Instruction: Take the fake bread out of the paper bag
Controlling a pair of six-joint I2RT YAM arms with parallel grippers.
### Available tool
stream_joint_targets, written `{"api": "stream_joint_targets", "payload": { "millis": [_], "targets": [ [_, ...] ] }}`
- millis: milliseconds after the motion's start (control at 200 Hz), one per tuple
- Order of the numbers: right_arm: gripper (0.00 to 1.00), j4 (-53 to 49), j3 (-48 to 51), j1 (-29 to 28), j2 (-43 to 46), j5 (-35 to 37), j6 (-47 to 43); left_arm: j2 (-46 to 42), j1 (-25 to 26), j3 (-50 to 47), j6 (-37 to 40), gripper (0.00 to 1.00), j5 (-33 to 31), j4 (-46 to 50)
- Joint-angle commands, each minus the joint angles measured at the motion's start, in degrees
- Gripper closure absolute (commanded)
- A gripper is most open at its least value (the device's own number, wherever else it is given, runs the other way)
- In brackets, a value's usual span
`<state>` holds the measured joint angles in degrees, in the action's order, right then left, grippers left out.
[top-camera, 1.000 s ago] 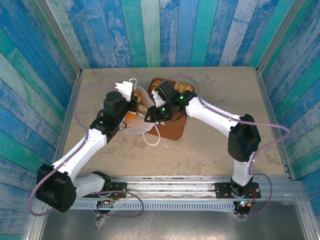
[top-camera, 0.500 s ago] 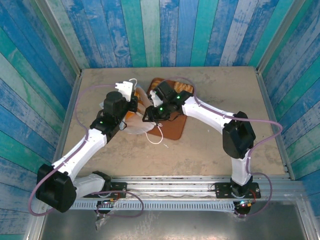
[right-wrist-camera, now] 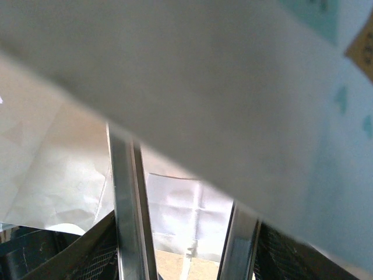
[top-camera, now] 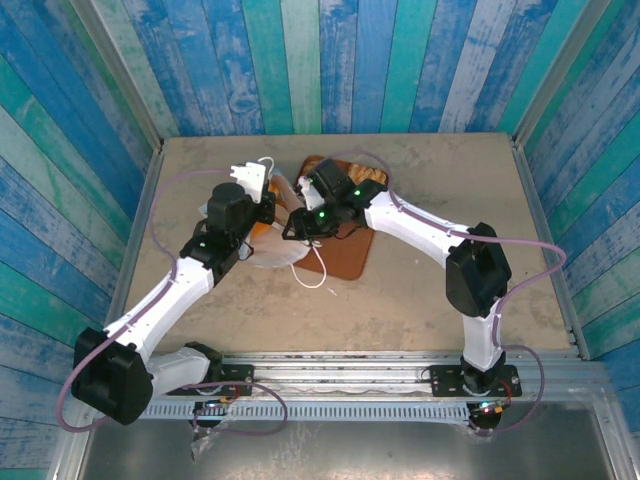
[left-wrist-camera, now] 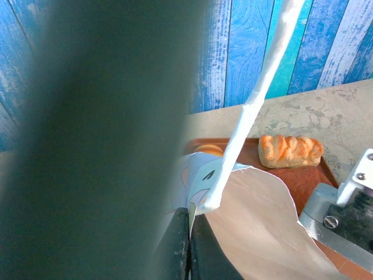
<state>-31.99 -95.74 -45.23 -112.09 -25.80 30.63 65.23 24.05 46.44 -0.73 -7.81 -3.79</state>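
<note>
The left gripper (left-wrist-camera: pixel 189 251) is clamping the small white paper gift bag (top-camera: pixel 282 252) by its rim, mouth facing three o'clock, where the nearer right gripper (right-wrist-camera: pixel 183 233), jaws apart and empty, is pointing toward nine o'clock, any glossy toy bread inside lying hidden.

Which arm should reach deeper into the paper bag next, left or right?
Right. The right gripper is open with its fingers already inside the mouth of the paper bag. The left gripper is shut on the bag's rim, apparently holding it open, so it looks occupied.
</note>
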Motion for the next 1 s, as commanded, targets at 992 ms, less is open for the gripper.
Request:
{"api": "stream_joint_targets", "payload": {
  "millis": [992],
  "targets": [
    [0.47, 5.15, -0.38, 1.30, 0.47, -2.37, 0.63, -0.98, 0.34, 1.69, -0.50, 0.99, 0.61, -3.58]
  ]
}}
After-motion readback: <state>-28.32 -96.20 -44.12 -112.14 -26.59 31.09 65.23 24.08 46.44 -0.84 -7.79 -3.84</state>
